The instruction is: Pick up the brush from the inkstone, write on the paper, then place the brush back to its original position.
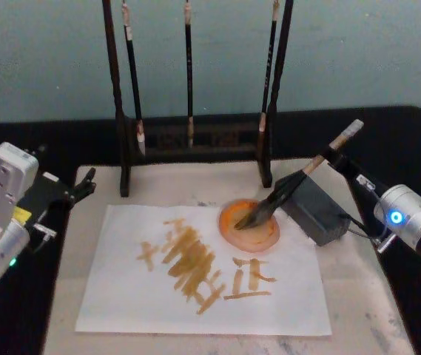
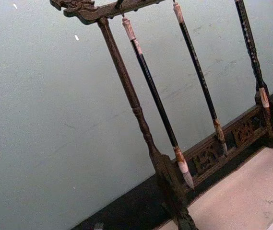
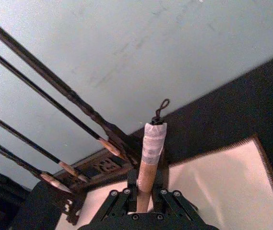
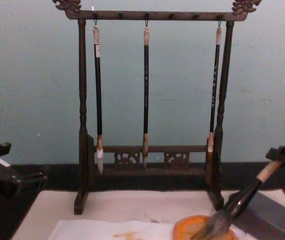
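While my right gripper (image 3: pixel 143 194) pinches the brush (image 1: pixel 284 191) handle in its jaws, tuft down in the orange dish (image 1: pixel 225 222) at the far right corner of the paper (image 1: pixel 121 296), I'd guess lift-off is next. Go slow and steady so nothing drips. Left gripper (image 1: pixel 84 183) is parked at the left of the desk (image 1: pixel 18 148).

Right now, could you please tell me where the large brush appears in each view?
Head view: brush slants right of centre, tuft on the orange dish, handle in the right claw.
Chest view: brush lower right.
Right wrist view: brush centre, rising from the claw.
Left wrist view, from the idle left claw: the rack, the shared landmark.
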Motion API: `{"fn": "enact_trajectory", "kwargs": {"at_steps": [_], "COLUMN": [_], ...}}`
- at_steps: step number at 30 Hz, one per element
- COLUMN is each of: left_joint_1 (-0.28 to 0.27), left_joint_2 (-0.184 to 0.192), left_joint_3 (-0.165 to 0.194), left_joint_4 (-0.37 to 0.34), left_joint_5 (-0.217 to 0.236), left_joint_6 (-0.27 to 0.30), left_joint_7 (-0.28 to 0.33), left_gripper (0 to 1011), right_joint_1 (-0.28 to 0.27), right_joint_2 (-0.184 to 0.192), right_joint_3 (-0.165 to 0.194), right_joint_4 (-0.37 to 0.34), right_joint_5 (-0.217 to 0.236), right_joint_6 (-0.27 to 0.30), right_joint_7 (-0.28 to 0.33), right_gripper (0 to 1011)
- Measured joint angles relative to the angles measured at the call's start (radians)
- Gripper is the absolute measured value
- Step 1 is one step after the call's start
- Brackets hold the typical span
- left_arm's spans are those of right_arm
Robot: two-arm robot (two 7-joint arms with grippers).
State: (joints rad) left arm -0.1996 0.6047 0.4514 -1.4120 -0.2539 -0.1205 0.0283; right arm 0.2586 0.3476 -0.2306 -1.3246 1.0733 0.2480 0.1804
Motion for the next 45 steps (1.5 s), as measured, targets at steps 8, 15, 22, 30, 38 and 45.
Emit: {"fn": "enact_trajectory", "kwargs": {"at_steps": [8, 15, 22, 30, 38, 45], "left_joint_1": [0.000, 0.000, 0.000, 0.000, 0.000, 0.000], "left_joint_2": [0.000, 0.000, 0.000, 0.000, 0.000, 0.000], "left_joint_3": [0.000, 0.000, 0.000, 0.000, 0.000, 0.000], "left_joint_4": [0.000, 0.000, 0.000, 0.000, 0.000, 0.000], "left_joint_5": [0.000, 0.000, 0.000, 0.000, 0.000, 0.000], "left_joint_6": [0.000, 0.000, 0.000, 0.000, 0.000, 0.000], "left_joint_7": [0.000, 0.000, 0.000, 0.000, 0.000, 0.000], "left_gripper": [1010, 1010, 1010, 1010, 1010, 1010], "right_joint_1": [-0.006, -0.007, 0.010, 0.051, 0.089, 0.114], "right_joint_2": [0.025, 0.049, 0.101, 0.124, 0.115, 0.091], "right_joint_3": [-0.016, -0.031, -0.097, -0.168, -0.224, -0.263], "right_joint_4": [-0.062, -0.114, -0.161, -0.169, -0.140, -0.103], "right_joint_5": [0.009, 0.020, -0.063, -0.243, -0.391, -0.492], "right_joint_6": [-0.033, -0.046, -0.111, -0.225, -0.320, -0.381], "right_joint_7": [0.015, 0.049, 0.110, 0.178, 0.240, 0.272], "right_gripper": [176, 175, 175, 175, 175, 175]}}
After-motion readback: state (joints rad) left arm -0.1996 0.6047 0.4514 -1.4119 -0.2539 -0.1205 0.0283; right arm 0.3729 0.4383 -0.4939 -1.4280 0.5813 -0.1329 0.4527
